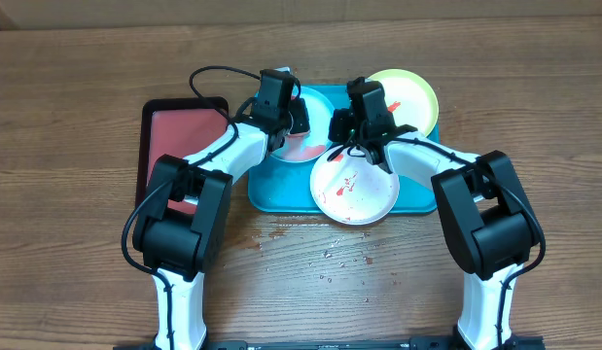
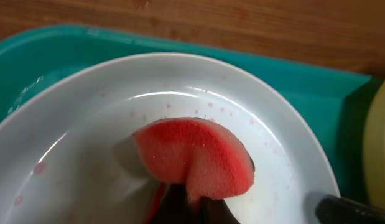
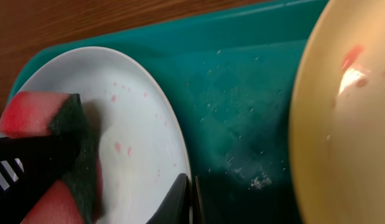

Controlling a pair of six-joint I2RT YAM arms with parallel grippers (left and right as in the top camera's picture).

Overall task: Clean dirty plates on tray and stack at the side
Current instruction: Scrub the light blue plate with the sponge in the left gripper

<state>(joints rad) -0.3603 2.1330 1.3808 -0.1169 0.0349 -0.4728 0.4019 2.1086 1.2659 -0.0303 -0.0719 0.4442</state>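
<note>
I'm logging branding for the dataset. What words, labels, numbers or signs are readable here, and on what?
None: no readable text, label, number or sign shows on the tray, the plates, the sponge or the red tray.

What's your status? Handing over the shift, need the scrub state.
Left gripper shut on sponge, down in light-blue plate. Right gripper shut on that plate's rim. White plate, yellow-green plate smeared, on tray. Nothing blocking.
</note>
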